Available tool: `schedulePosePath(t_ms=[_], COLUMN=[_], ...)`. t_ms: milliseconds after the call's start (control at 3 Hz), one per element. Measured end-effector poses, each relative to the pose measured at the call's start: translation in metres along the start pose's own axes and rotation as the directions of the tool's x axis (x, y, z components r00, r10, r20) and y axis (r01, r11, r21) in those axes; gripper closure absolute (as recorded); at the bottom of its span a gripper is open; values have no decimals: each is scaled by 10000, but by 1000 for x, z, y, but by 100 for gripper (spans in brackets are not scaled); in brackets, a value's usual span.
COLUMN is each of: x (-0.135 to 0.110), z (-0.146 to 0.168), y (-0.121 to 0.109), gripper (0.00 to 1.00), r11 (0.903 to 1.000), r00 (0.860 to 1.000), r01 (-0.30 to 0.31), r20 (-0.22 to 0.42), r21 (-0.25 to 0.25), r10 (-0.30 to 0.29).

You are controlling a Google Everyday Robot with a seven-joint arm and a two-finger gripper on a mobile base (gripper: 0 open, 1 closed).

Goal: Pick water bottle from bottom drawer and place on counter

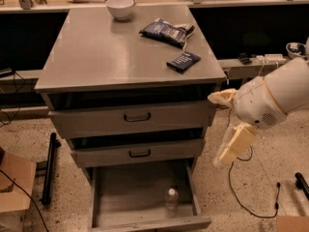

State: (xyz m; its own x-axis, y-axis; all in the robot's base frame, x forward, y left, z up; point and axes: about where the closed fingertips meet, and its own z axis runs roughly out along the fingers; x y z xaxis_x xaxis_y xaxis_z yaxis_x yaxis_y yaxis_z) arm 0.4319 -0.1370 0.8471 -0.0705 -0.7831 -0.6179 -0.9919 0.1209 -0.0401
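Camera view: gripper (215,129) off cabinet's right side, level with lower shut drawer (139,153), cream fingers spread wide, holding nothing. Water bottle (171,200) upright in pulled-out bottom drawer (120,195), toward front right, well apart from gripper. On counter (111,57): white bowl (120,7) at back, two dark packets (166,32) toward right.

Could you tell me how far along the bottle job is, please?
Done: the bottom drawer is open. In hand: nothing yet; the gripper hangs to the right of the cabinet, jaws apart and empty. Left: grasp the water bottle standing in the drawer and set it on the counter.
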Motion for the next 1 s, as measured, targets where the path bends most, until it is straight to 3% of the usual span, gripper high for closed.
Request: schedulePosePath(t_ms=[333, 667, 1000], x=[25, 39, 66], z=[43, 61, 83], y=[-6, -10, -16], gripper=[0, 0, 0], r11=[9966, 9919, 9810], r00=[9942, 9882, 9856], r01=[-353, -659, -1045], r20=[983, 1310, 1151], r21=[-749, -1087, -1633], r10=[426, 800, 1241])
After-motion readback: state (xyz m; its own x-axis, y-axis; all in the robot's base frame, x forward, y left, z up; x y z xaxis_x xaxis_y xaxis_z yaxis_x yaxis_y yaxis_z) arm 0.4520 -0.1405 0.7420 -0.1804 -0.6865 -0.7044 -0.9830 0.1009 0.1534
